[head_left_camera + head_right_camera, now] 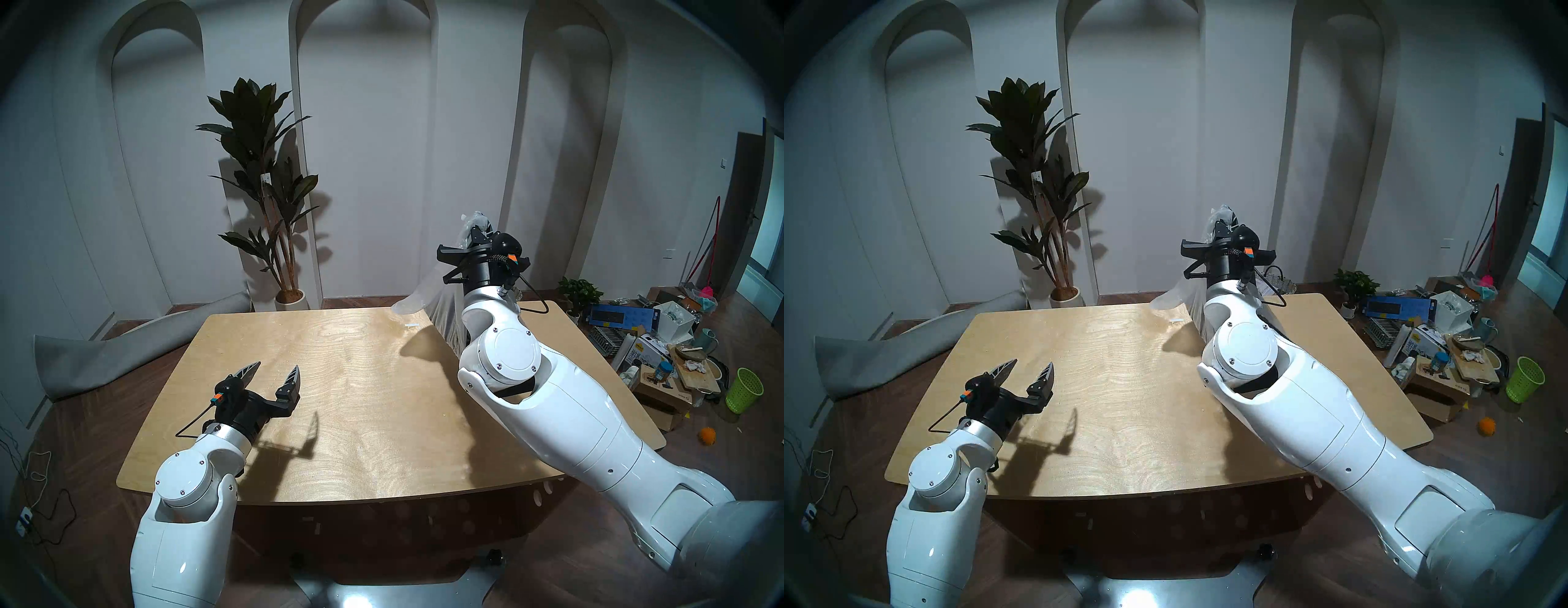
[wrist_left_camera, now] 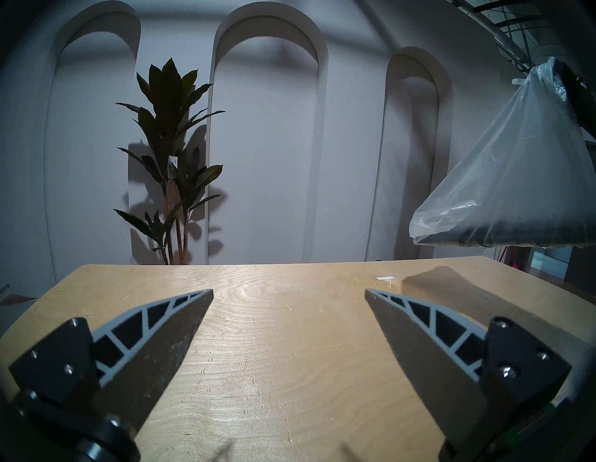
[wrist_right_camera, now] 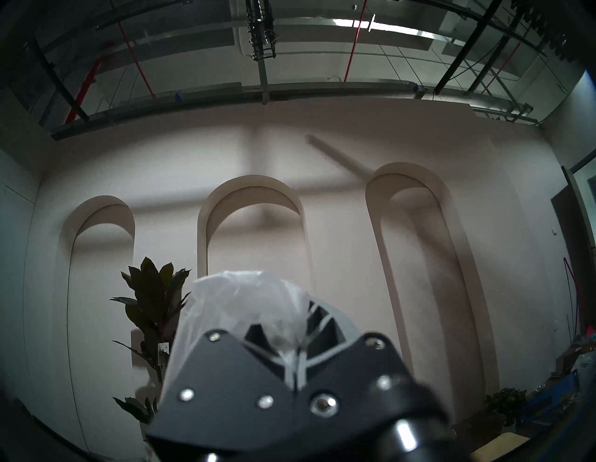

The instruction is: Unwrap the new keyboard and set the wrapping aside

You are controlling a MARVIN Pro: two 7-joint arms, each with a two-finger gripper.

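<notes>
Pale plywood fills my head-camera view: the counter (image 1: 339, 382) is mostly bare, with a small white tape strip (image 1: 410, 325) lying near its far right. My left gripper (image 1: 275, 373) hovers low over the near left of the counter, jaws spread wide with nothing between them. My right gripper (image 1: 475, 231) is raised high over the far right edge, angled upward, jaws clamped on the gathered top of the wrapping (image 1: 418, 297), a clear plastic bag that hangs down past the wrist. Most of the bag sits behind the arm, so I cannot make out the keyboard from here. Beyond the counter stand a potted plant (image 1: 263, 170) and, on the floor to the right, a blue box (image 1: 619, 316) amid clutter and a green basket (image 1: 743, 389). The second head eye shows the same layout, the right gripper (image 1: 1221, 227) pinching the bag above the counter (image 1: 1102, 382). From the left wrist, both fingers (image 2: 167, 326) stand far apart over the wood, and at upper right the wrapping (image 2: 516, 155) hangs clear of the counter with the keyboard (image 2: 516, 238) as a long dark slab lying in its bottom, roughly level. From the right wrist, cloudy plastic (image 3: 245, 306) bunches out of the closed jaws against the arched wall.
</notes>
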